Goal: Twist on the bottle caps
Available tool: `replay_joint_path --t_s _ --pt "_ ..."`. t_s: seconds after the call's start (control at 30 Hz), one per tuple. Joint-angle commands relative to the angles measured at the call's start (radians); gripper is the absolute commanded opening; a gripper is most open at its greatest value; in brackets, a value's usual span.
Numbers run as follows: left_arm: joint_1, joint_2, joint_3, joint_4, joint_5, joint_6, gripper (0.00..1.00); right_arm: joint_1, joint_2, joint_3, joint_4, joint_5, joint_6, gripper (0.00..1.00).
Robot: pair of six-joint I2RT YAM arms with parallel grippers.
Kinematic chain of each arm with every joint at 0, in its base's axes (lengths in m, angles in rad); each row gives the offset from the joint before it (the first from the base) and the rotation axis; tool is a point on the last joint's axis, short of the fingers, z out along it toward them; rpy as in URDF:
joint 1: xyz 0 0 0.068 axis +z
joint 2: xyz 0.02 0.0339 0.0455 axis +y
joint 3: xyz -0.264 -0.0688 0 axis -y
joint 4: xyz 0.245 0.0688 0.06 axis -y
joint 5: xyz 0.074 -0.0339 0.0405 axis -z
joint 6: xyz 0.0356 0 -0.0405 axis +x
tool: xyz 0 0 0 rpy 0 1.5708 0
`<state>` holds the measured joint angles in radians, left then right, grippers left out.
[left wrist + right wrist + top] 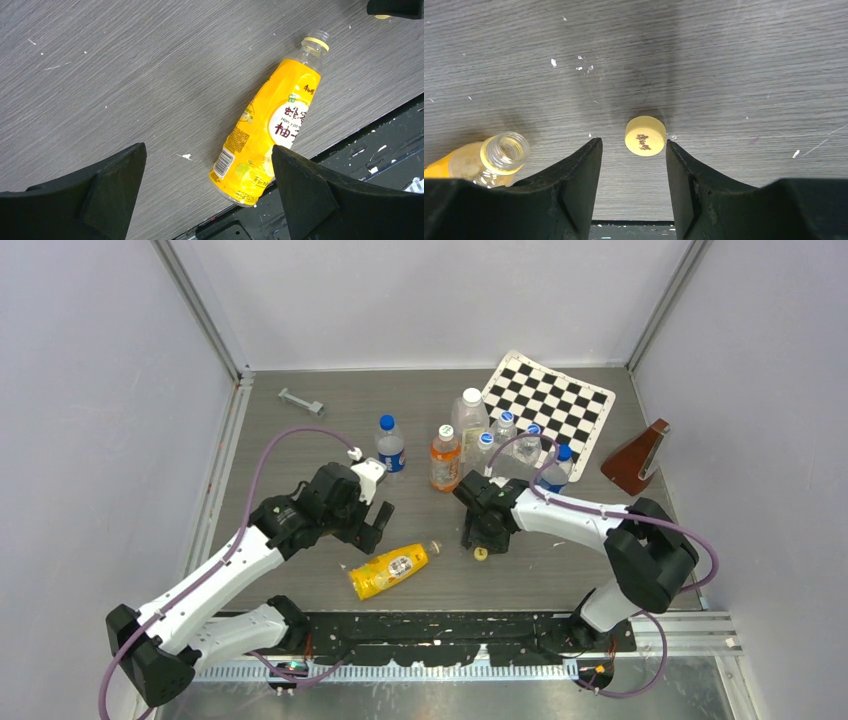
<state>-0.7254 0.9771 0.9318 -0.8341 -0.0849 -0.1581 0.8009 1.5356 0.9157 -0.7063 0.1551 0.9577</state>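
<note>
The yellow juice bottle [390, 570] lies on its side near the table's front edge, its open neck [504, 152] pointing right. The yellow cap [481, 553] sits flat on the table just right of that neck. My right gripper [633, 144] is down over the cap [645, 135], one finger on each side of it; a gap shows on the left side, so the jaws are open. Over the lower half of the bottle [270, 120] hovers my left gripper [209, 149], wide open and holding nothing. The Pepsi bottle [390, 448] stands upright at the back with a blue cap [387, 422] on it.
A cluster of upright bottles [470, 420] stands behind the right arm, among them an orange-drink bottle [445, 460]. A checkerboard sheet [555, 400] and a brown wedge [633, 460] lie at the back right, a grey metal piece [302, 400] at the back left.
</note>
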Motion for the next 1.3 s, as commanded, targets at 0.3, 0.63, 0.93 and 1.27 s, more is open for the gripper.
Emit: replay_joint_path --t_s 0.3,0.63,0.93,1.27 --pt "-0.002 0.000 0.002 0.049 0.036 -0.025 1.00 -0.017 0.030 -0.035 0.029 0.000 0.050 0.49" --pt "-0.002 0.018 -0.002 0.060 0.077 -0.029 1.00 -0.018 0.011 -0.047 0.008 -0.006 0.045 0.44" --pt "-0.004 0.069 -0.018 0.102 0.172 -0.009 0.97 -0.020 -0.024 -0.059 0.022 -0.011 0.039 0.27" --pt "-0.131 0.238 0.016 0.125 0.050 0.059 0.96 -0.020 -0.289 -0.077 0.029 0.013 -0.041 0.01"
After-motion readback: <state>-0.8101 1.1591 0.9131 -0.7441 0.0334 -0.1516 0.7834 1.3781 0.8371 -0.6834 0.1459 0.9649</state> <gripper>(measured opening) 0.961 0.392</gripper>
